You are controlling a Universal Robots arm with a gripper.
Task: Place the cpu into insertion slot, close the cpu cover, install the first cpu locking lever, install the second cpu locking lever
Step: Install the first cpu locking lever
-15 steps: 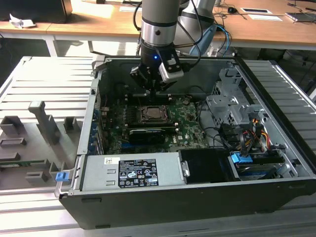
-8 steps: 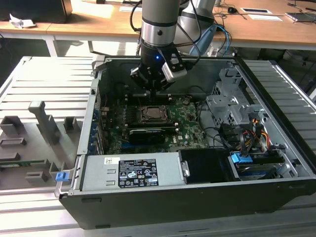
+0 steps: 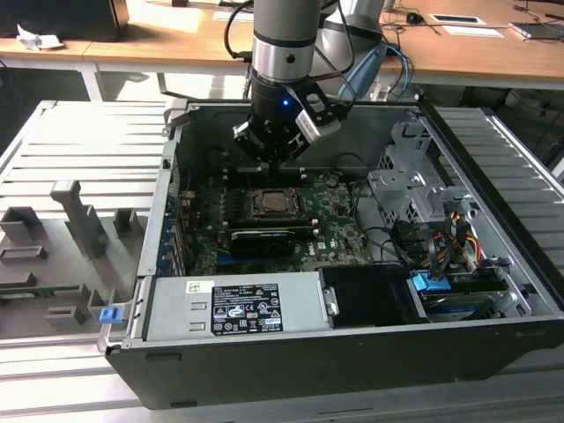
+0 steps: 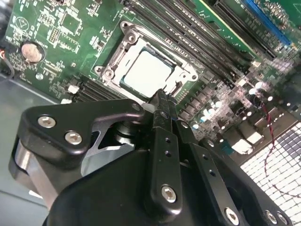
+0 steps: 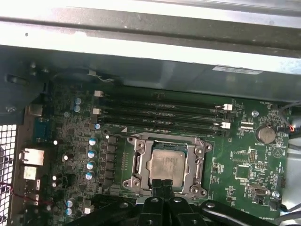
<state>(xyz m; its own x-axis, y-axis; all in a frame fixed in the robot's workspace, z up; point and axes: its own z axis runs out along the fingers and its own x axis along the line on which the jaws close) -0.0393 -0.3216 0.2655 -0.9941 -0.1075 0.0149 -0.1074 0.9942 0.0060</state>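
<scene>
The cpu (image 5: 165,165) lies flat in the insertion slot (image 4: 123,81) on the motherboard (image 3: 339,231), metal top upward and square to the socket. That is the attitude needed for the cpu cover (image 5: 141,165) to bear evenly on its edges. The cover appears to be lowered: in both wrist views its silver frame lies around the chip, and the chip's top shows through the square window. Whether either locking lever is hooked under its catch cannot be settled, as the thin rods beside the frame are too slight to tell. The claw (image 5: 162,184) is closed, its two fingers (image 4: 160,122) pressed together along their length with nothing seen between them. This posture is judged fit for pushing or hooking a slender part rather than for carrying the chip. The claw points down into the open computer case (image 3: 264,374), which lies on its side on the grooved bench (image 3: 53,141) so that the board faces up to the arm. The claw's tips hover near the frame's edge, just beside the chip and not over its centre. They do not touch the frame. In the exterior view the claw hangs above the socket, well apart from the grey power supply box (image 3: 233,308).
</scene>
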